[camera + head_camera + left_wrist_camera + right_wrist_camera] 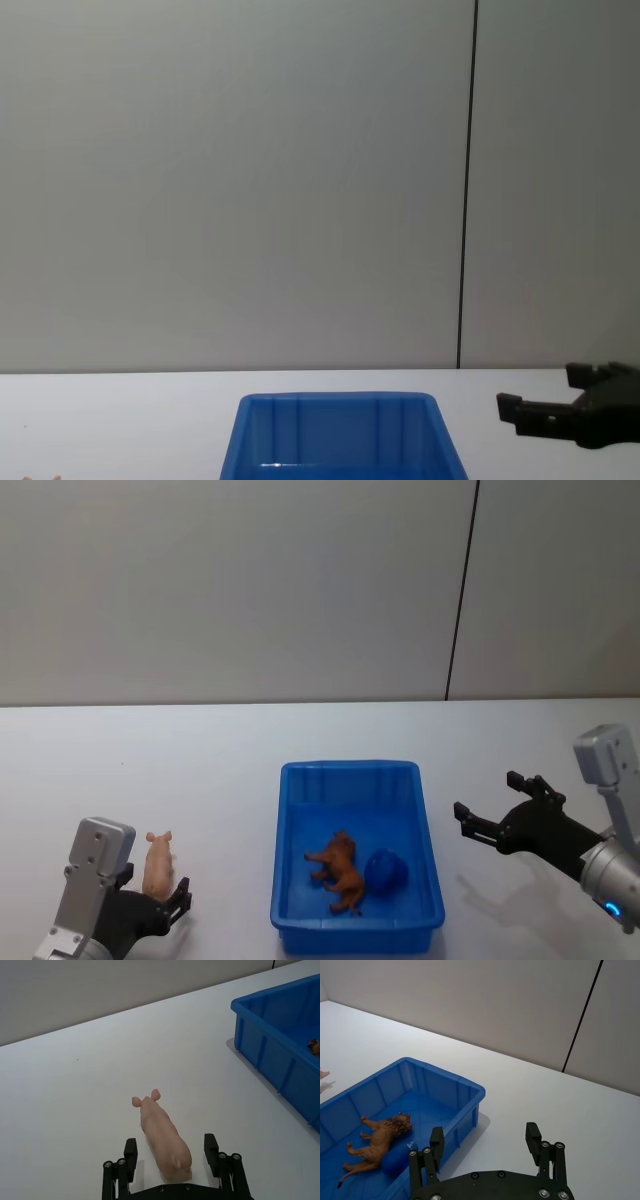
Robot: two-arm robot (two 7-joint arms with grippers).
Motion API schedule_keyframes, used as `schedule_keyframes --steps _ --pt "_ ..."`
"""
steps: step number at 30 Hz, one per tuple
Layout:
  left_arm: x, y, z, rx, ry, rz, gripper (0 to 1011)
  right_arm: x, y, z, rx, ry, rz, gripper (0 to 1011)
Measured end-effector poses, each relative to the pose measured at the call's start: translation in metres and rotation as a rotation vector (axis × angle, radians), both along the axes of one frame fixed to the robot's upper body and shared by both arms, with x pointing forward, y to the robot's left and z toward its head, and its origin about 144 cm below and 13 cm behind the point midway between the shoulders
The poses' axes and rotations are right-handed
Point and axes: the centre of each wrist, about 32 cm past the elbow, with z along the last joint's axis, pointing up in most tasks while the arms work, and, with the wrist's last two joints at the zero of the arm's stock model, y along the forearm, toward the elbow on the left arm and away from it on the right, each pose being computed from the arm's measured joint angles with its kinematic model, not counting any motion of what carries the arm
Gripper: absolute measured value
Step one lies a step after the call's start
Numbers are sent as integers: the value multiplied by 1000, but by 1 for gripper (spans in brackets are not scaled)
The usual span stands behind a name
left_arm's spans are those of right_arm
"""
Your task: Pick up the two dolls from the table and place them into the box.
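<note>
On the white table (230,750), the pink doll (162,1137) lay between the spread fingers of the left gripper (172,1160), untouched. The brown doll (340,872) lay inside the blue box (290,830), while the right gripper (490,808) hovered spread to the box's right.

Pink doll (162,1138): rear end visible just above the left gripper (175,1160) body in the left wrist view; legs not discernible. Brown doll (315,1047): cut by the frame edge in that view, a fragment visible over the box (270,1035) rim. Box (340,440): lower part cut off in the chest view, contents hidden. Dark blue object (386,870) beside the brown doll: identity undeterminable.
</note>
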Motion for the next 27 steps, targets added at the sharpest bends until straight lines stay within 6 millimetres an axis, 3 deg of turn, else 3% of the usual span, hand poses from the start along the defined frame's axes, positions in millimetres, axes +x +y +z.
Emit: schedule_keyframes --steps 7,15,27 --pt "5 6 -2 8 17 -12 685 0 0 0 0 0 0 1001" --pt "8 11 -3 22 23 -27 404 0 0 0 0 0 0 1001" --pt "14 12 7 64 -8 -54 397 0 0 0 0 0 0 1001"
